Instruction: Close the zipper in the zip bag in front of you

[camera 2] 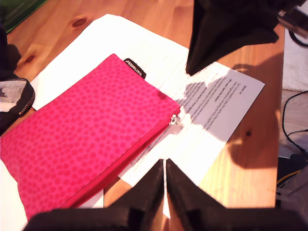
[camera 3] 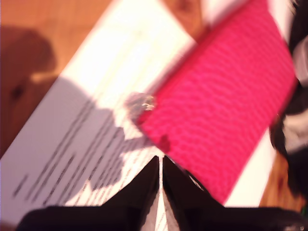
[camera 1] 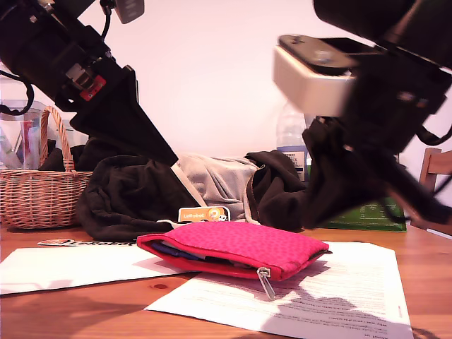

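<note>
The red-pink zip bag (camera 1: 240,244) (camera 2: 86,134) (camera 3: 226,106) lies flat on printed paper on the wooden table. Its zipper gapes along the front edge, and the silver slider (camera 1: 263,272) (camera 2: 173,120) (camera 3: 146,102) sits near the end at the exterior view's right with its pull tab hanging down. My first gripper (camera 2: 165,163) is shut on nothing and hovers above the table just off the zipper edge. It comes from the exterior view's left. My second gripper (camera 3: 160,159) (camera 2: 190,72), blurred, is shut and empty. It hangs above the paper near the slider end, at the exterior view's right (camera 1: 314,219).
A wicker basket (camera 1: 35,191) stands at the exterior view's left, and a heap of dark and grey clothes (camera 1: 141,191) lies behind the pouch. A green bag (camera 1: 374,212) and a bottle (camera 1: 291,138) are at the back right. Paper sheets (camera 1: 318,296) cover the table front. Cables (camera 2: 293,125) hang past the table edge.
</note>
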Robot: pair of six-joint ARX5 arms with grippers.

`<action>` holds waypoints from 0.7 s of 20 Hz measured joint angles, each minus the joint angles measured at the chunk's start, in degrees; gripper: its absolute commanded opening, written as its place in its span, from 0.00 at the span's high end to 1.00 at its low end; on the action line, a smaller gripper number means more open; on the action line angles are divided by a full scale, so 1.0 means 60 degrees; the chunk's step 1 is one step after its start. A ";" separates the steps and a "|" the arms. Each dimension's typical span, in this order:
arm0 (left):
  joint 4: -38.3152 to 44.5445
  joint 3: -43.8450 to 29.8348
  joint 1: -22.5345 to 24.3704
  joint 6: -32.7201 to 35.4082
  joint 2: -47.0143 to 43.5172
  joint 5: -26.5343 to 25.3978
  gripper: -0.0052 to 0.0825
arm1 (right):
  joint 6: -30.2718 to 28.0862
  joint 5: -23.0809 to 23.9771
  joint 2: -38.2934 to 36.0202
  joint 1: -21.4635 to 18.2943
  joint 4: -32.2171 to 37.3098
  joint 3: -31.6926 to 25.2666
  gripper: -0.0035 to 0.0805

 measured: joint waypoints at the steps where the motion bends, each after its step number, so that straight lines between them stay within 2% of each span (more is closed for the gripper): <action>1: 0.0004 0.0000 0.0000 -0.0004 0.0000 0.0000 0.96 | 0.0820 0.0412 0.0000 0.0138 0.0321 -0.0044 0.97; 4: 0.0000 0.0000 0.0000 -0.0007 0.0000 -0.0004 0.97 | 0.1971 0.1617 -0.0036 0.0740 0.1450 -0.0554 0.97; 6: -0.0004 0.0000 0.0000 -0.0007 0.0000 -0.0004 0.97 | 0.2557 0.2029 -0.0087 0.1297 0.2065 -0.1249 0.97; 8: -0.0004 0.0000 0.0000 -0.0007 0.0000 -0.0004 0.97 | 0.2652 0.2299 -0.0219 0.1847 0.2707 -0.1869 0.97; 11: -0.0018 0.0000 0.0000 -0.0007 0.0000 -0.0004 0.97 | 0.1880 0.2823 -0.0798 0.2262 0.2834 -0.2135 0.97; 14: -0.0022 0.0000 0.0000 -0.0007 0.0000 -0.0004 0.97 | 0.0168 0.2142 -0.1013 0.2029 0.2871 -0.2233 0.97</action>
